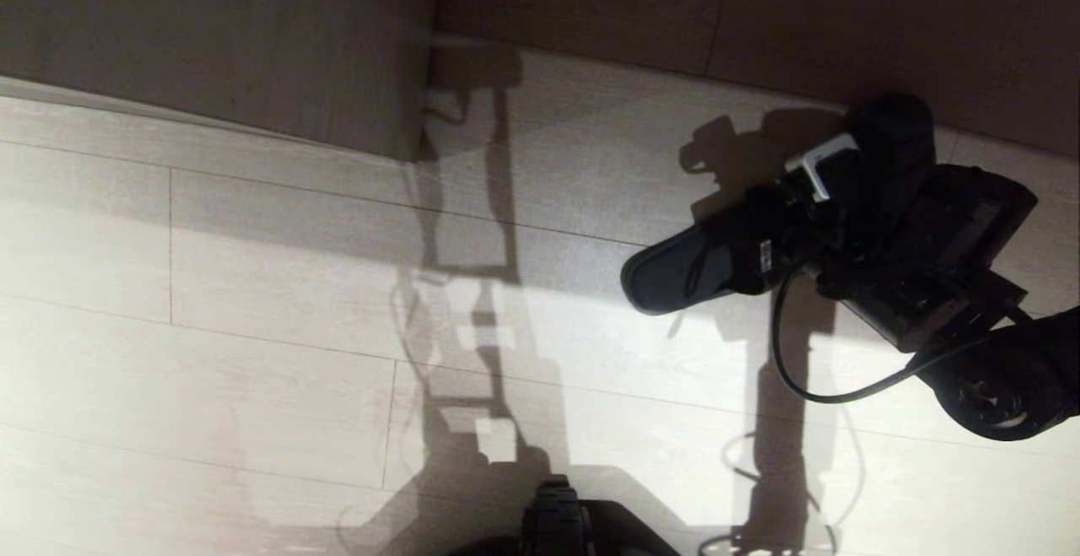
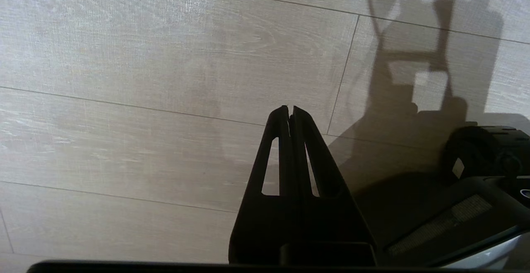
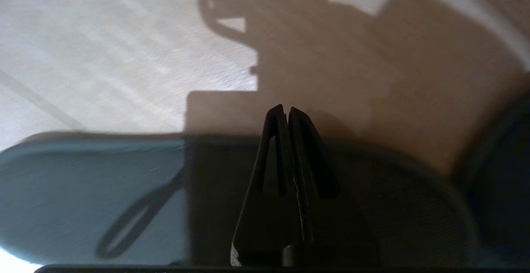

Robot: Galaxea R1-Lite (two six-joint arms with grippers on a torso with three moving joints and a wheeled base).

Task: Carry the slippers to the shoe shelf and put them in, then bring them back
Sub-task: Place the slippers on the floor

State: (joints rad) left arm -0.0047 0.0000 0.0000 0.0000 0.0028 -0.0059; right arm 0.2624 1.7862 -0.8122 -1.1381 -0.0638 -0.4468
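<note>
Pale wood-grain floor planks (image 1: 253,303) fill the view, crossed by long hard shadows under low light. A darker beige panel (image 1: 219,33) stands along the far edge. At the right, the right gripper (image 3: 285,111), fingers pressed together, hangs over the slippers (image 1: 692,269), blue-grey insole facing up. The left gripper (image 2: 290,109) hangs closed over bare planks.

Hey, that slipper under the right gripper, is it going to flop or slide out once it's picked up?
The slipper lies flat on the floor under the right gripper, and its flat sole is probably fairly stiff. If the jaws shut on the fabric toe band rather than the sole, it might swing or pivot. It looks thin, and likely light for its size.
</note>
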